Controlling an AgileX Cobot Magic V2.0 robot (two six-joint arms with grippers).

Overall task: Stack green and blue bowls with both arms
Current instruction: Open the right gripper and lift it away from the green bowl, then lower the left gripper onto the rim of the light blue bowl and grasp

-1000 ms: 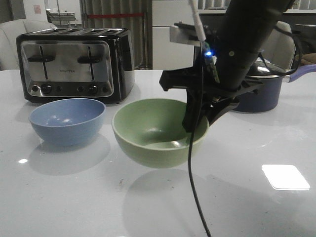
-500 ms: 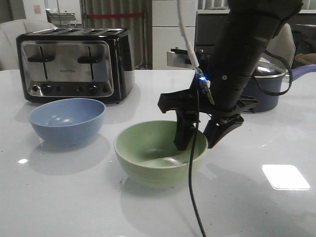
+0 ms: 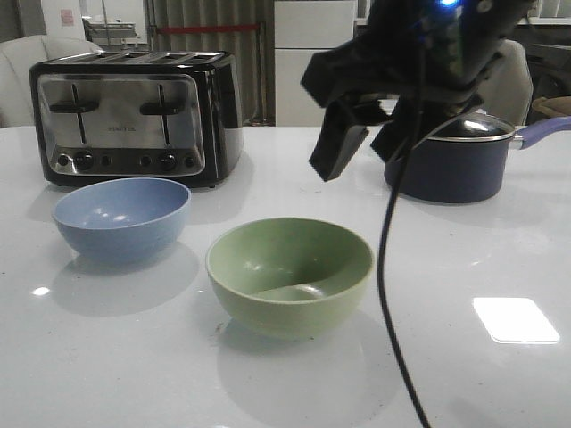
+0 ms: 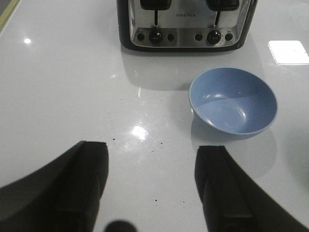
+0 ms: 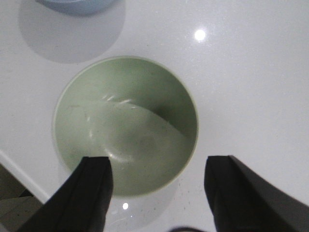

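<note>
The sage green bowl [image 3: 289, 275] stands upright on the white table at the centre; it also shows in the right wrist view [image 5: 125, 124]. The dusty blue bowl [image 3: 122, 217] stands to its left in front of the toaster; it also shows in the left wrist view [image 4: 233, 100]. My right gripper [image 3: 361, 134] hangs open and empty, well above the green bowl; in its own view [image 5: 157, 181] the jaws stand wide apart over the bowl's rim. My left gripper [image 4: 152, 166] is open and empty above bare table, short of the blue bowl. It is out of the front view.
A black and chrome toaster [image 3: 134, 114] stands at the back left. A dark navy lidded saucepan [image 3: 451, 160] stands at the back right behind my right arm. A thin black cable [image 3: 393, 294] hangs from the right arm down in front of the table.
My right gripper set the green bowl down on the table, let go of it and rose up and back. The blue bowl has not moved.
</note>
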